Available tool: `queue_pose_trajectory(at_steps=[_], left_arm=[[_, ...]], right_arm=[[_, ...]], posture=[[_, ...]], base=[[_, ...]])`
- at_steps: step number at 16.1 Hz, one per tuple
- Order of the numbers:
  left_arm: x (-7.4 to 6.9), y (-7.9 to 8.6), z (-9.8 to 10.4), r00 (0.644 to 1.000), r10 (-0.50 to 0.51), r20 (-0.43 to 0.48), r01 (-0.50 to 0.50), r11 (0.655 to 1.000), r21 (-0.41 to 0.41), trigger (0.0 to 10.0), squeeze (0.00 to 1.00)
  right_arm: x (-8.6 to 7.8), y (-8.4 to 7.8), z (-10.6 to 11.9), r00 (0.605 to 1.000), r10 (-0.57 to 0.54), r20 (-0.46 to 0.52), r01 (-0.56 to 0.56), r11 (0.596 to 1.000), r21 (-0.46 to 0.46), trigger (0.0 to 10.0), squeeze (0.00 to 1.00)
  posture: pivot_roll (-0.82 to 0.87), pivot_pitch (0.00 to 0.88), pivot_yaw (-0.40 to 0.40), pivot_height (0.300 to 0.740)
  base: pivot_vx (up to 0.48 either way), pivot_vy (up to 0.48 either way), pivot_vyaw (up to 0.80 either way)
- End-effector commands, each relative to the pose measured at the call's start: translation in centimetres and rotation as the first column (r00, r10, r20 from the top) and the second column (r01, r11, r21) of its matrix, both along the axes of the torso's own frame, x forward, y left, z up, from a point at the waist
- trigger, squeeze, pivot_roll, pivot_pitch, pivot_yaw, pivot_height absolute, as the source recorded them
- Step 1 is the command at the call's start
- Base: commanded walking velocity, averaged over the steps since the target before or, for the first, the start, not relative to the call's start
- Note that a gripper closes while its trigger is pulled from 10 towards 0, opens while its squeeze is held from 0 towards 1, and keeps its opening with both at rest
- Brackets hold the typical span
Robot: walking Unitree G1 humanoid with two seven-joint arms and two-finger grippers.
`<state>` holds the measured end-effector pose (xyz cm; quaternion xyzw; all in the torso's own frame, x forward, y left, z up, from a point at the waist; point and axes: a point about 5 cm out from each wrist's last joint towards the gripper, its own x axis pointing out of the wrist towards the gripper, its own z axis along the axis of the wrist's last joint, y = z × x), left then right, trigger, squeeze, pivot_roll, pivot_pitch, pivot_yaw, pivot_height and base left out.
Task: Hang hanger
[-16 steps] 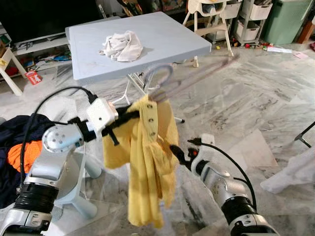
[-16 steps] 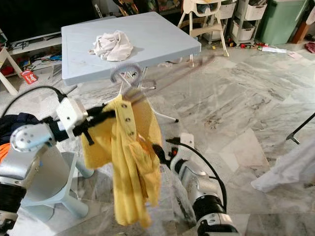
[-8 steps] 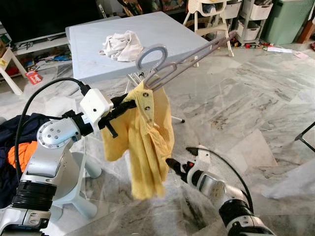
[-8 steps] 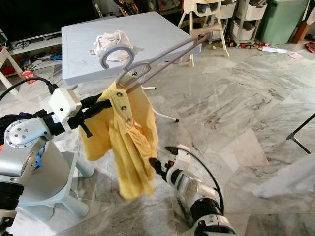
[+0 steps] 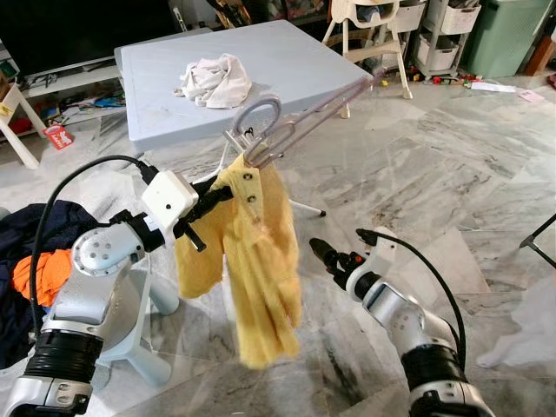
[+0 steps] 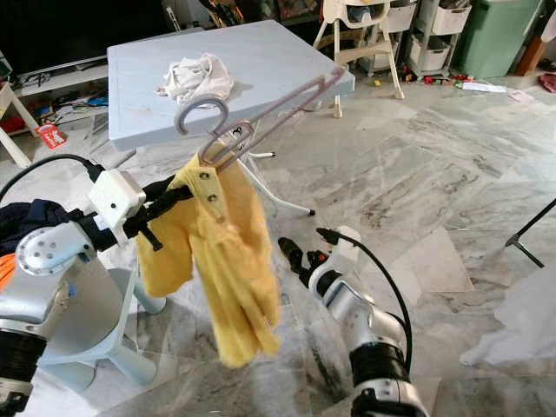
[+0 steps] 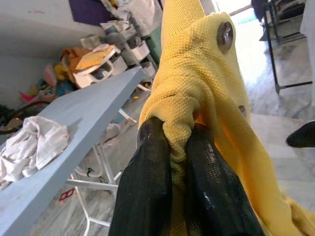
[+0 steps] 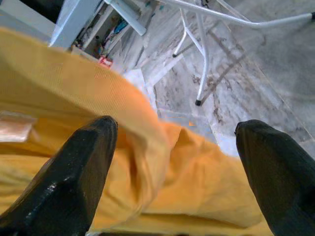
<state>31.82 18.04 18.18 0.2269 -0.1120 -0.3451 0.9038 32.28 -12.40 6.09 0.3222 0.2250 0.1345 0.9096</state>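
At frame center we see our left tool [image 7: 172, 162] pinched tight on the yellow shirt [image 5: 261, 261] draped from the grey hanger [image 5: 295, 117], while our right tool [image 8: 172, 162], lower right, gapes wide beside the cloth, gripping nothing.

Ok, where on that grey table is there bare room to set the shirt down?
The table is bare across its whole right half and front edge, beyond the white cloth bunched just left of its middle. The left gripper holds the yellow shirt in front of it.
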Motion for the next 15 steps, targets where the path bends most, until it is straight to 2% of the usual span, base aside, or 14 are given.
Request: queue_pose_trajectory(at_steps=[1, 2, 4, 6, 9, 15], left_arm=[[0.2, 0.6, 1.0, 0.998, 0.037, 0.057, -0.036, 0.999, -0.02, 0.0, 0.0], [0.4, 0.5, 0.9, 0.997, 0.043, 0.06, -0.041, 0.999, -0.026, 0.0, 0.0], [0.5, 0.0, 1.1, 0.996, 0.042, 0.077, -0.039, 0.998, -0.043, 0.0, 0.0], [0.6, -0.4, 1.3, 0.996, 0.032, 0.087, -0.028, 0.998, -0.052, 0.0, 0.0], [0.5, -1.0, 1.4, 0.995, 0.017, 0.094, -0.011, 0.998, -0.066, 0.0, 0.0], [-0.6, -2.5, 2.0, 0.993, -0.021, 0.112, 0.034, 0.992, -0.118, 0.0, 0.0]], right_arm=[[0.0, 0.1, 0.1, 1.0, -0.006, -0.012, 0.006, 0.999, -0.032, 10.0, 0.0], [-0.1, -0.4, -0.4, 0.997, -0.056, -0.059, 0.053, 0.997, -0.052, 10.0, 0.0], [-0.4, 0.7, -0.3, 0.996, 0.001, -0.086, -0.003, 1.0, -0.021, 10.0, 0.0], [-1.0, 2.8, -0.4, 0.994, 0.066, -0.091, -0.065, 0.998, 0.015, 10.0, 0.0], [-1.2, 4.6, -0.4, 0.99, 0.098, -0.102, -0.093, 0.994, 0.057, 10.0, 0.0], [-0.8, 5.4, -0.6, 0.991, 0.078, -0.106, -0.069, 0.994, 0.087, 10.0, 0.0]], posture=[[0.07, 0.021, 0.081, 0.74], [0.07, 0.021, 0.08, 0.74], [0.06, 0.023, 0.081, 0.74], [0.06, 0.024, 0.08, 0.74], [0.07, 0.028, 0.079, 0.74], [0.08, 0.032, 0.081, 0.74]], base=[[0.0, 0.0, 0.0], [0.0, 0.0, 0.0], [0.0, 0.0, 0.0], [0.0, 0.0, 0.0], [0.0, 0.0, 0.0], [0.0, 0.0, 0.0]])
